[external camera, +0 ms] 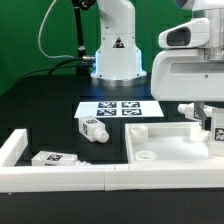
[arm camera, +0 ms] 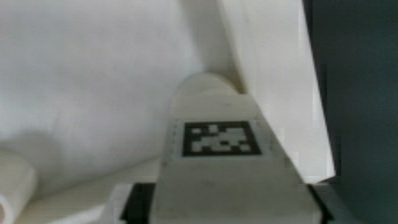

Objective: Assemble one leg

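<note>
The gripper hangs low over the square tabletop, apparently clamping a tagged leg. Its grasp is hidden, so a tilted leg could miss its hole and jam.

A green backdrop is seen behind the scene, lit evenly and brightly. The work surface is formed by a black table. A black cable is hung in front of the backdrop. The marker board is laid flat on the table.
</note>
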Controlling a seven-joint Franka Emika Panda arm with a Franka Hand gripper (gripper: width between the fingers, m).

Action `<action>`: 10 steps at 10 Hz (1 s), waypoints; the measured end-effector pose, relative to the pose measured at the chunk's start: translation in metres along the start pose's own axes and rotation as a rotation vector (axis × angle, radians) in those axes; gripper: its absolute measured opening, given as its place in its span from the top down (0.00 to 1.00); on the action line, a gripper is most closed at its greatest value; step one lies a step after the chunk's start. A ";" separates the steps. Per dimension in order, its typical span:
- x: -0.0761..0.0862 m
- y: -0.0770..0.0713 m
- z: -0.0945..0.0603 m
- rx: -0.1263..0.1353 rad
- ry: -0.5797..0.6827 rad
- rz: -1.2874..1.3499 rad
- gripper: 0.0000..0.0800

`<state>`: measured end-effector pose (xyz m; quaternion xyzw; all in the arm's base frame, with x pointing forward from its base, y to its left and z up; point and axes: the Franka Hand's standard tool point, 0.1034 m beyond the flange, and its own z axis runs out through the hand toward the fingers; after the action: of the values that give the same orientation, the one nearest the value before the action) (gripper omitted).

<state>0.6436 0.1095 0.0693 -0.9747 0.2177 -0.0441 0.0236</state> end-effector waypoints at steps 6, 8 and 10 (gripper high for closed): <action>-0.003 0.002 0.000 0.024 -0.077 0.940 0.64; -0.006 -0.003 0.000 0.021 -0.079 1.103 0.64; -0.006 -0.002 0.000 0.021 -0.079 1.092 0.50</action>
<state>0.6394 0.1141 0.0685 -0.7208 0.6904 0.0089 0.0609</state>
